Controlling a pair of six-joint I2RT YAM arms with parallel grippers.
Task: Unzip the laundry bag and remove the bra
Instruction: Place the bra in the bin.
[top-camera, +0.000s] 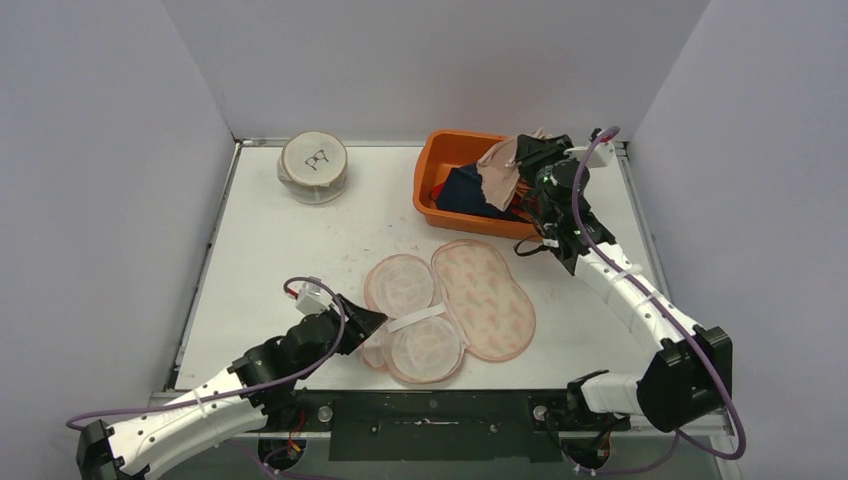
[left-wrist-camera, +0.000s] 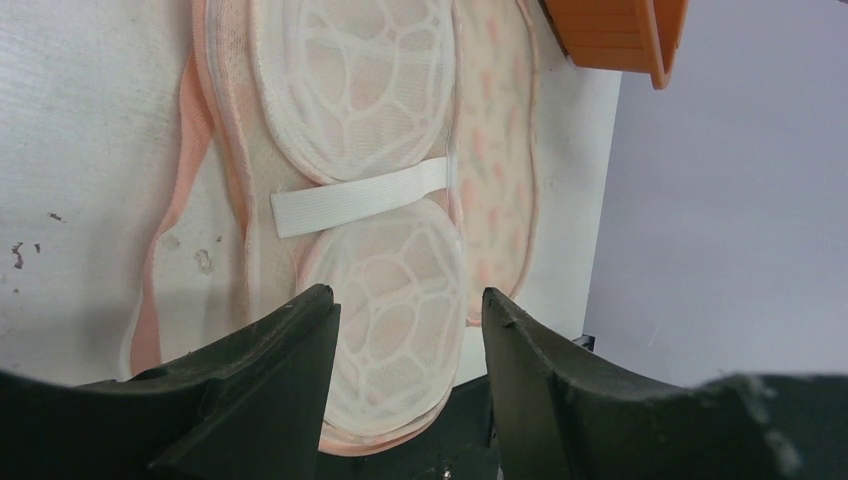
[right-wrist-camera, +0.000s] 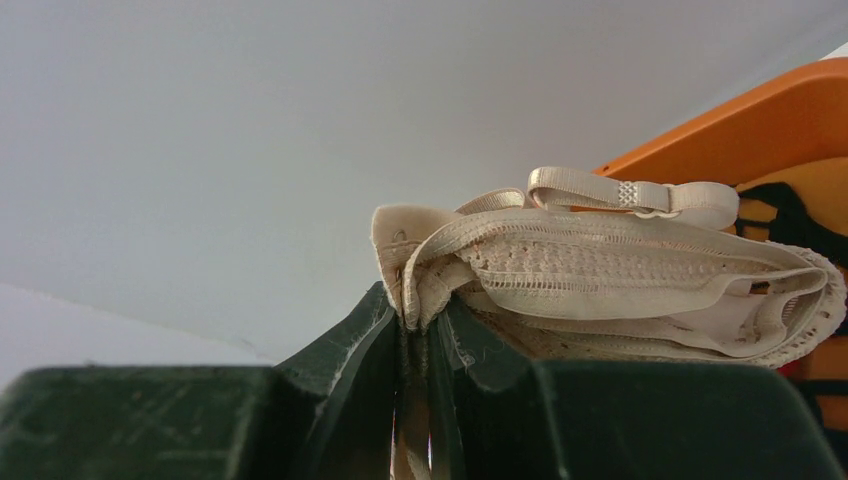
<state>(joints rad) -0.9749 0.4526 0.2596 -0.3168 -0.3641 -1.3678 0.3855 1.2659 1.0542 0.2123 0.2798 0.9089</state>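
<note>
The laundry bag (top-camera: 485, 300) is a pink mesh clamshell lying unzipped and spread flat on the table, its two white domed cups (top-camera: 402, 284) held by a white elastic strap (left-wrist-camera: 360, 195). No bra shows inside the bag. My left gripper (top-camera: 368, 320) hovers open at the bag's near left edge, and in the left wrist view (left-wrist-camera: 410, 308) the lower cup (left-wrist-camera: 395, 310) lies between its fingers, untouched. My right gripper (top-camera: 522, 158) is raised over the orange bin and is shut on the beige bra (top-camera: 503, 172), with a bunched edge of the bra (right-wrist-camera: 600, 265) pinched in the jaws (right-wrist-camera: 420, 318).
An orange bin (top-camera: 432, 165) at the back right holds dark clothes (top-camera: 468, 190); its rim also shows in the wrist views (left-wrist-camera: 655, 40) (right-wrist-camera: 740, 115). A round white lidded container (top-camera: 314, 167) stands at the back left. Grey walls enclose the table on three sides.
</note>
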